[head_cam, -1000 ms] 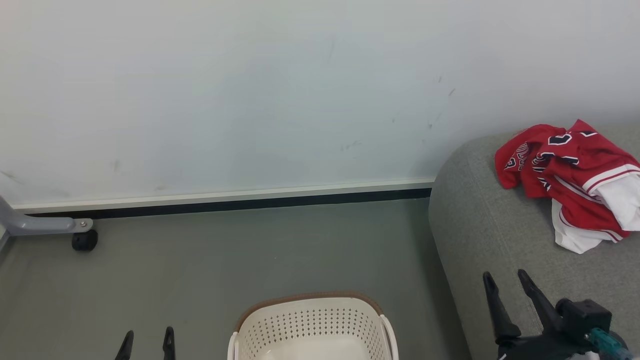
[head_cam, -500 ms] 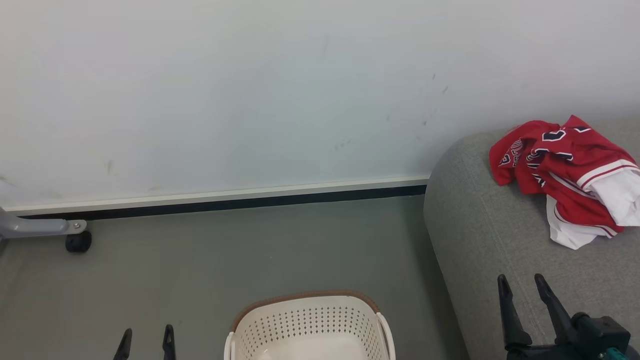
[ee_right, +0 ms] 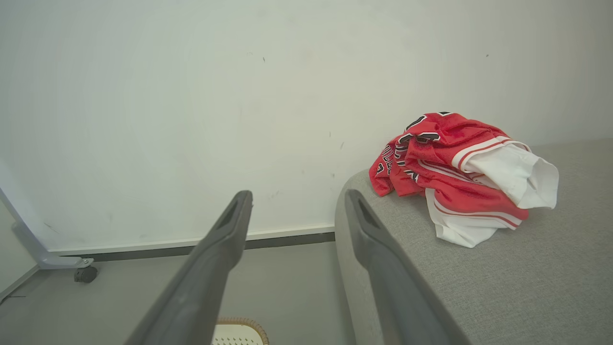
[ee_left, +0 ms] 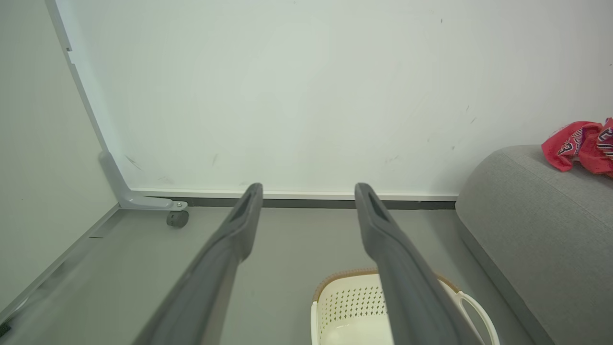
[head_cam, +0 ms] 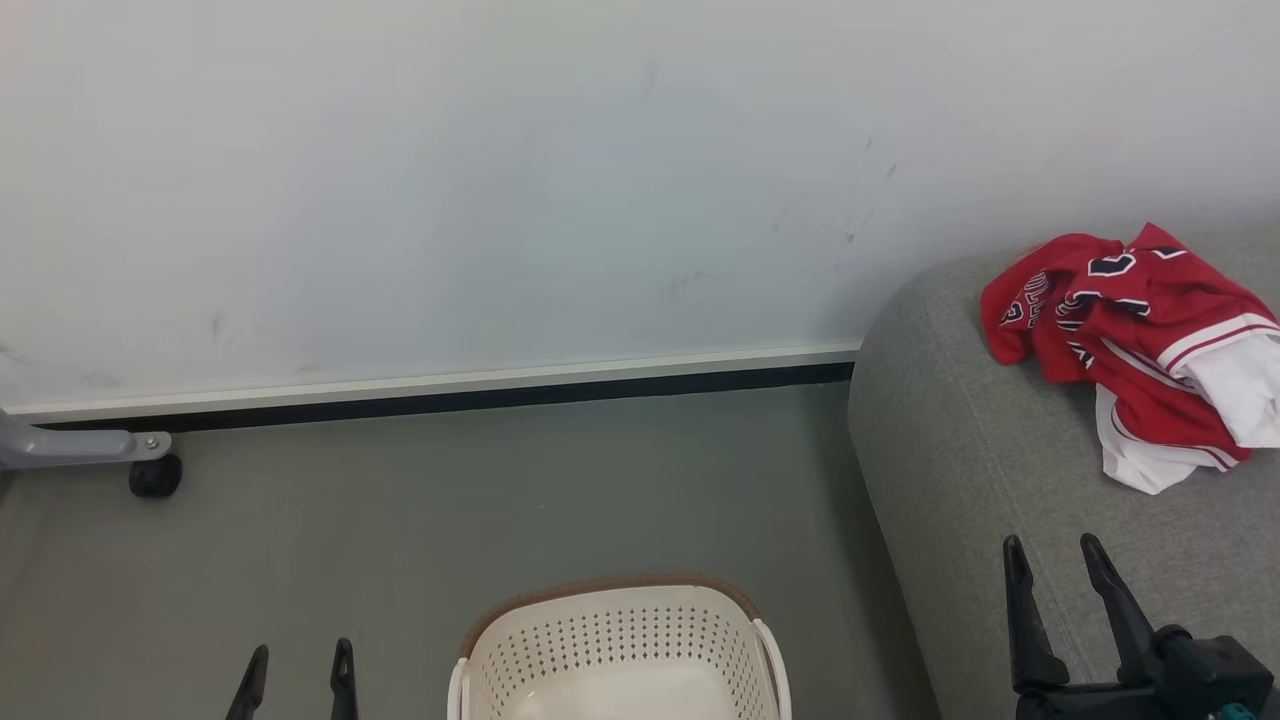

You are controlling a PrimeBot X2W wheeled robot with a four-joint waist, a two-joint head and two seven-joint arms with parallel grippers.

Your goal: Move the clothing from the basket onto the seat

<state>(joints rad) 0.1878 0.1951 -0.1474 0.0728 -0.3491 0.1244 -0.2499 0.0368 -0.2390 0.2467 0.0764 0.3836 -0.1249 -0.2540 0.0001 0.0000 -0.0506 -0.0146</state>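
The red clothing (head_cam: pixel 1130 330) with white trim lies crumpled on the grey seat (head_cam: pixel 960 450) at the right; the right wrist view has the clothing (ee_right: pixel 455 163) on the seat (ee_right: pixel 503 278) too. The cream basket (head_cam: pixel 620 650) with a brown rim stands on the floor at the bottom centre, its visible inside bare. My right gripper (head_cam: pixel 1055 555) is open over the seat's front, well short of the clothing. My left gripper (head_cam: pixel 300 660) is open at the lower left, left of the basket (ee_left: pixel 354 306), holding nothing.
A white wall with a dark baseboard (head_cam: pixel 450 400) runs behind the grey floor. A grey frame leg with a black caster (head_cam: pixel 155 475) stands at the far left.
My right gripper has edged slightly to the right. The head camera has shifted slightly. The left gripper stays put.
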